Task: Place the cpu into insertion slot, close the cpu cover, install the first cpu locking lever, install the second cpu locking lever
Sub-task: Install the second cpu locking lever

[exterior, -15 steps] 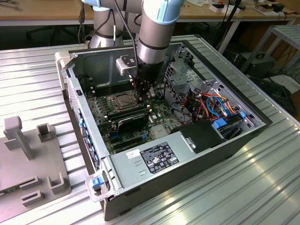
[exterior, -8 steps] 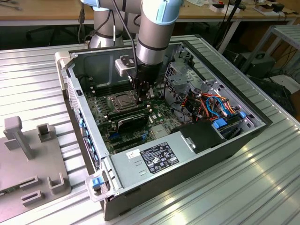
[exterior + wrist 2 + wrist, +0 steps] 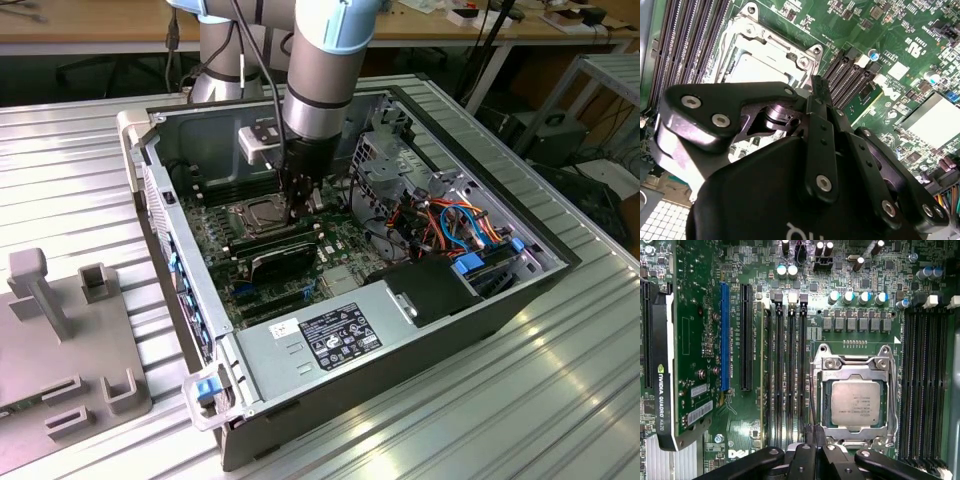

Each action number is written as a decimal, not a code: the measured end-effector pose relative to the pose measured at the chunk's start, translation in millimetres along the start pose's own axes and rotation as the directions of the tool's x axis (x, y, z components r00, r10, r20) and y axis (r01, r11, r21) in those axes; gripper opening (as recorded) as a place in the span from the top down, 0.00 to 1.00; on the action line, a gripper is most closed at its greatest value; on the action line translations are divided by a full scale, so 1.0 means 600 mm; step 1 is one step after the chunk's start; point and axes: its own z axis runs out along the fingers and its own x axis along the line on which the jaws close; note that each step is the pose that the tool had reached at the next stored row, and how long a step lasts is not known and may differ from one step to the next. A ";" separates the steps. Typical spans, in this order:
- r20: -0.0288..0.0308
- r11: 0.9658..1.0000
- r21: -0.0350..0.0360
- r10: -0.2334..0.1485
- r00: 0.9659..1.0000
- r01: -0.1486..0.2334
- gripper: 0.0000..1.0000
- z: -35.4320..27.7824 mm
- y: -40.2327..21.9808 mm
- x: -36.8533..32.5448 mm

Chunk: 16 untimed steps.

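The arm reaches down into an open computer case [image 3: 400, 330] that lies on its side on the ribbed metal counter [image 3: 560, 400]. The pincer [image 3: 298, 205] hangs low over the green motherboard [image 3: 700, 315], right at the edge of the insertion slot [image 3: 855, 395].

In the first wrist view the cpu [image 3: 855, 402] lies flat in the slot, its silvery top facing up. The cpu cover [image 3: 855, 369] is folded down around it, the chip showing through the cover's square cut-out. A thin locking lever [image 3: 811, 390] runs along the side of the slot nearest the pincer's tip, and a second one [image 3: 894, 390] runs along the opposite side; whether either is hooked under its catch I cannot tell.

In the second wrist view the pincer [image 3: 819, 86] has its two black fingers [image 3: 821, 145] pressed together, nothing held between them. Their tip sits just beside the corner of the cover [image 3: 805, 62], over the strip of board between the slot and the long black memory slots [image 3: 850, 75]. Whether the tip touches the lever or the board is hidden by the fingers themselves.

Beyond the memory slots, farther from the pincer, stands a black graphics card [image 3: 660, 365]. In the exterior view a grey fixture plate [image 3: 60, 340] lies on the counter well away from the pincer, outside the case.
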 end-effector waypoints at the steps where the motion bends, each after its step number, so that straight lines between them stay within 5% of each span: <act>1: 0.000 1.000 0.000 0.000 1.000 0.000 0.89 0.000 0.002 0.000; 5: -0.004 1.000 0.000 0.000 1.000 0.000 0.89 -0.001 0.008 -0.001; 13: -0.013 1.000 0.000 0.000 1.000 0.000 0.89 -0.019 0.017 -0.002; 16: -0.017 1.000 0.000 0.000 1.000 0.000 0.89 -0.019 0.032 -0.002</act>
